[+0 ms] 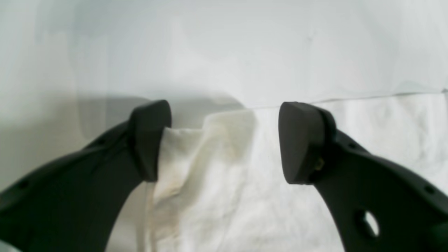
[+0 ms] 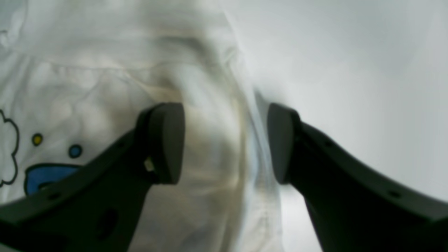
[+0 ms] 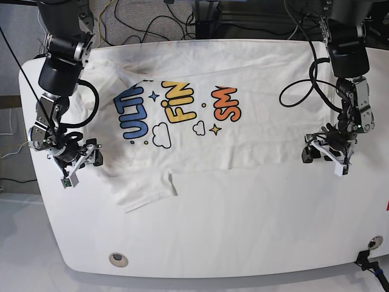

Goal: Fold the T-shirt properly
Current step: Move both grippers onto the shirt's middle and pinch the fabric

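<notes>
One table (image 3: 243, 243), white, rounded corners. One T-shirt (image 3: 255, 137) lies on it print side up, spread sideways across the upper half, its body running from 9 to 3 o'clock; one short sleeve juts toward 7 o'clock near the front, and the other sleeve at 10 o'clock is partly folded. The blue, yellow and orange lettering sits about centre.

Two arms, two grippers. Your right gripper (image 2: 225, 143) is at 9 o'clock in the base view, over the shoulder edge; its wrist view shows the jaws apart with a raised ridge of cloth between them, neither pad clearly pressing it. Your left gripper (image 1: 224, 141) is at 3 o'clock, at the hem corner; jaws apart, one pad just touching a lifted fold of the corner, the other well clear.

Judged step: first grasp, both ends straddled but not yet pinched. No fold made so far, by the lie of the cloth.

Next move calls for you to bring both pairs of jaws together on the fabric, confirm both layers are caught, then lift evenly. Risk: the left pad may push the corner aside instead of catching it.
</notes>
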`<state>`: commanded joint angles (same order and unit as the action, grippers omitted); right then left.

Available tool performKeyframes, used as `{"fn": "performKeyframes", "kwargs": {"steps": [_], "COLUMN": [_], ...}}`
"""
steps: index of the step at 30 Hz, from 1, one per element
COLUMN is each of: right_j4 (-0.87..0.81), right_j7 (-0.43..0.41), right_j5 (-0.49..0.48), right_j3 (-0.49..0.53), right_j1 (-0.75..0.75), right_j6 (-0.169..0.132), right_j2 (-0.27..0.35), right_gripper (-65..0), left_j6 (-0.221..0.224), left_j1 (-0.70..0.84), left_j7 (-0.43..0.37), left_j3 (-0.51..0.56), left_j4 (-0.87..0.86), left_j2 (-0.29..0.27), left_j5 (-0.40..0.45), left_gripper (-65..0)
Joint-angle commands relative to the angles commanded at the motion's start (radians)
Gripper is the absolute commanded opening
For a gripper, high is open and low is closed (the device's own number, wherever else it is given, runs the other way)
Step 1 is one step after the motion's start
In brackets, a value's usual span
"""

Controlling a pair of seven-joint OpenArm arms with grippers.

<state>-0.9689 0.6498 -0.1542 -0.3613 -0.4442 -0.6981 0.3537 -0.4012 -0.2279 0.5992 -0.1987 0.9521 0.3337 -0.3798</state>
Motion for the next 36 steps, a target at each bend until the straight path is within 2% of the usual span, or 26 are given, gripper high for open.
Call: {"fn": "performKeyframes", "kwargs": {"steps": [4,8,18,19,21,26,28,32,36], "right_j4": [0.000,0.000,0.000,0.000,0.000,0.000,0.000,0.000,0.006], "right_j7": [0.000,0.000,0.002,0.002,0.002,0.002,0.002,0.000,-0.051], "right_j5": [0.000,0.000,0.000,0.000,0.000,0.000,0.000,0.000,0.000], "right_j3": [0.000,0.000,0.000,0.000,0.000,0.000,0.000,0.000,0.000], "right_j1": [0.000,0.000,0.003,0.003,0.003,0.003,0.003,-0.006,-0.031], "right_j6": [0.000,0.000,0.000,0.000,0.000,0.000,0.000,0.000,0.000], "right_j2": [0.000,-0.003,-0.006,-0.006,-0.006,-0.003,-0.002,0.000,0.000], "right_gripper": [-28.8,-28.8,-28.8,-28.8,-28.8,-28.8,-28.8,-28.8,-28.5], "left_j6": [0.000,0.000,0.002,0.003,0.006,0.006,0.006,0.006,0.006], "left_j1": [0.040,0.052,0.052,0.051,0.037,0.026,0.026,0.026,0.026], "left_j7": [0.002,0.058,0.058,0.057,0.057,0.057,0.057,0.057,0.057], "left_j3": [0.000,-0.005,-0.002,-0.002,-0.002,-0.002,-0.002,-0.002,-0.002], "left_j4": [0.066,0.115,0.120,0.120,0.117,0.115,0.115,0.115,0.115], "left_j2": [0.020,0.021,0.014,0.011,-0.006,-0.006,-0.006,-0.006,-0.006], "left_j5": [0.002,0.002,0.002,0.002,0.005,0.005,0.005,0.005,0.005], "left_gripper": [-20.3,-20.3,-20.5,-22.0,-29.2,-57.0,-63.5,-65.0,-65.0]}}
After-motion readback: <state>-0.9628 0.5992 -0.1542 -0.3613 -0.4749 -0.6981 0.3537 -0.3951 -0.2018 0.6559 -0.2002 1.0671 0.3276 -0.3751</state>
